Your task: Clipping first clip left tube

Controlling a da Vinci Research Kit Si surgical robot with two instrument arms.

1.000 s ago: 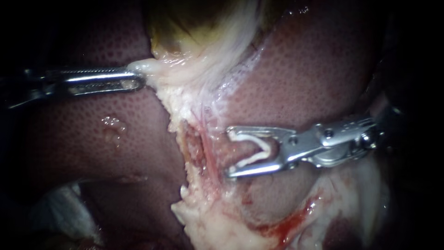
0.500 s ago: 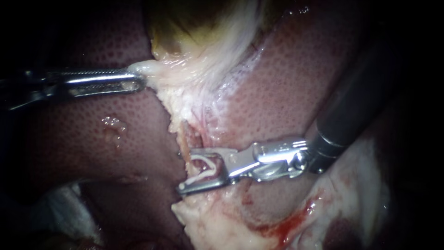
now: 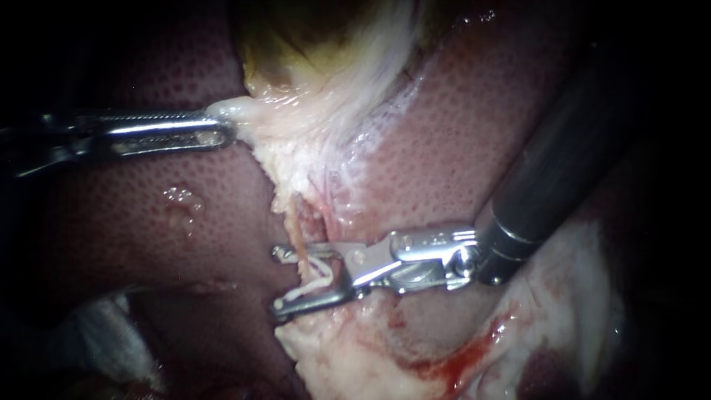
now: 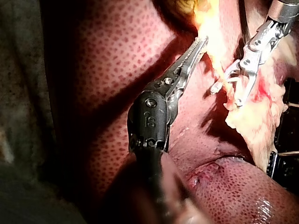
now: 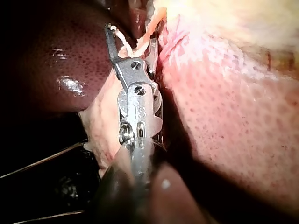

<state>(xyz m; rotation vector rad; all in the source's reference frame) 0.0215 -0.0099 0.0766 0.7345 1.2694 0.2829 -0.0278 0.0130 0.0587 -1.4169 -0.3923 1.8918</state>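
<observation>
Close up, a mottled reddish-brown liver (image 3: 148, 222) fills the endoscope view, with the yellow-green gallbladder (image 3: 296, 33) at the top. My left instrument (image 3: 224, 130) reaches in level from the left. Its jaws are pressed together on a fold of pale tissue (image 3: 255, 111) just below the gallbladder, and appear to hold it taut. Below that, a thin pinkish tube (image 3: 298, 226) runs downward along a frayed white edge of tissue. My right instrument (image 3: 275, 281) comes in from the upper right, and its jaws stand spread wide, cradling an open white clip (image 3: 320, 275) between them. The tube passes between those jaws, across the clip's mouth. The right wrist view shows the same, with a clip leg on either side of the tube. Judged from this, the positioning looks done and the squeeze is left: the clip is not yet closed, and no closed clip sits on the tube.
</observation>
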